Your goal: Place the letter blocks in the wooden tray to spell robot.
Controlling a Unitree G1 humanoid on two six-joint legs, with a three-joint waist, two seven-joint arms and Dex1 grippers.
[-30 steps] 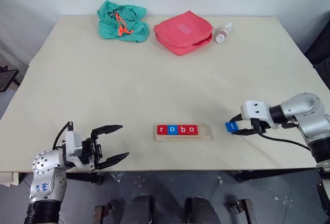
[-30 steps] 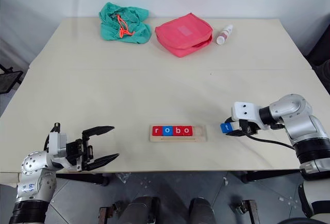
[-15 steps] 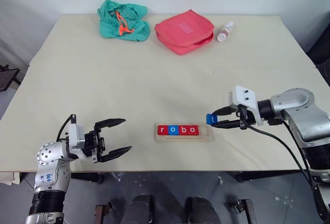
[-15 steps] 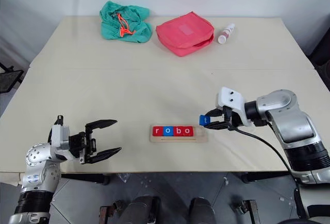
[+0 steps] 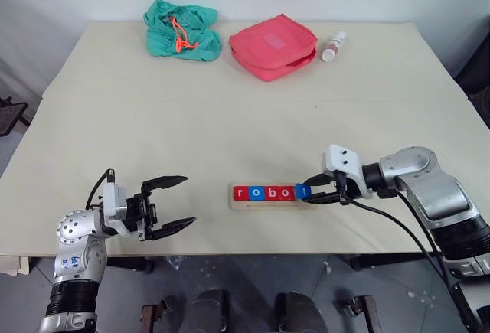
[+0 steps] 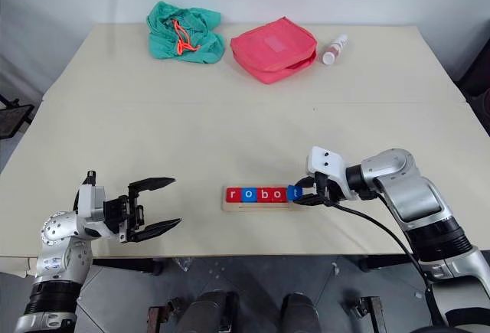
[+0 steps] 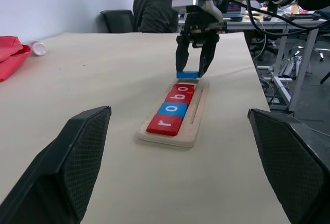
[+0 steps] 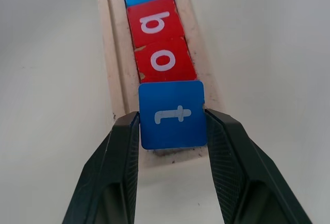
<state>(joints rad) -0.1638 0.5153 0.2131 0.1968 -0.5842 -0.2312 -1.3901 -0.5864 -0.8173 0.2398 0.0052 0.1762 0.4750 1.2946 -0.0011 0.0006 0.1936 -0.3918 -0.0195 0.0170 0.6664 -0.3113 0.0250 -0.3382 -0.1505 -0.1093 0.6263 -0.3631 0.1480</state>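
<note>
Blue square "t" tile (image 8: pixel 172 114) clamped in right gripper (image 8: pixel 172 131), hovering over empty right-hand end slot of pale wooden tray (image 5: pixel 309 204), lower centre frame; left gripper (image 5: pixel 170 206) spread wide, idle.

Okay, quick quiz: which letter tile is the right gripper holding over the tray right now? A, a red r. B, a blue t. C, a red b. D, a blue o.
B: the right gripper is shut on the blue t tile, held just above the open end of the wooden tray, next to the last red o tile.
</note>
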